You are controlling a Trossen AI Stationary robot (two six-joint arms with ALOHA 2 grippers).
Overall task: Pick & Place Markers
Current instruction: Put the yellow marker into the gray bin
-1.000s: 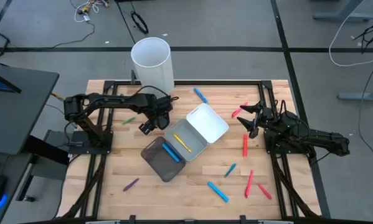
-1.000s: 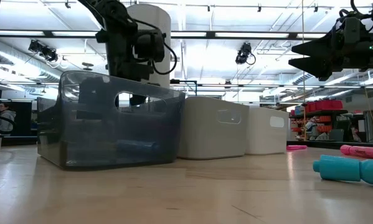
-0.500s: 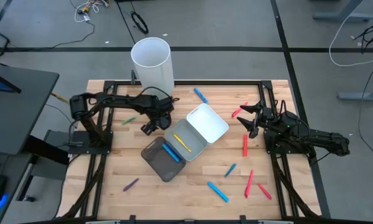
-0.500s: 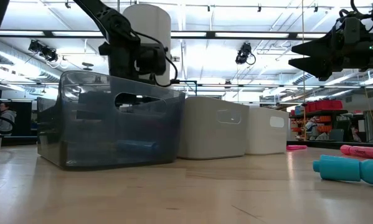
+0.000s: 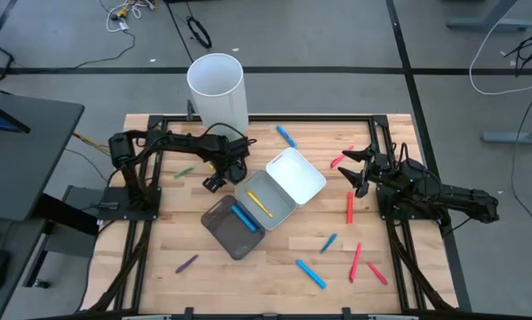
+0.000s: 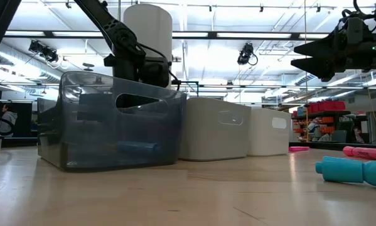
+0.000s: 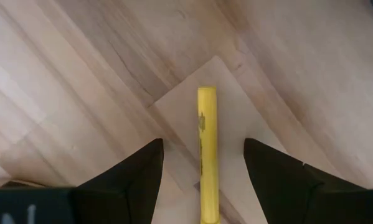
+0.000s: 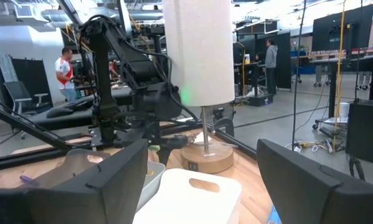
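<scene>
Markers are mostly unsorted: from the left, a purple one (image 5: 186,264) and a green one (image 5: 184,172) lie loose on the bench (image 5: 159,240), while only a blue (image 5: 243,219) and a yellow (image 5: 260,204) sit in trays. Many red and blue ones remain to the right. The left gripper (image 7: 202,180) hangs with jaws wide astride a yellow marker (image 7: 206,149), probably on the bench, its long axis running straight away between them; the right gripper (image 5: 358,169) waits, jaws wide.

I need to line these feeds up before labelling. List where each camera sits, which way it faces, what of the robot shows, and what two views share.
High view: above the table, facing straight down; both arms, left tool and right tool visible.
Low view: at tabletop height, facing level across; dark tray nearest, arms entering from above.
Left wrist view: on the left arm, facing down at a yellow marker between its open fingers.
Right wrist view: on the right arm, facing across the table; own open fingers, the left arm beyond.
Shared: high and right wrist views both show the white cylinder.
</scene>
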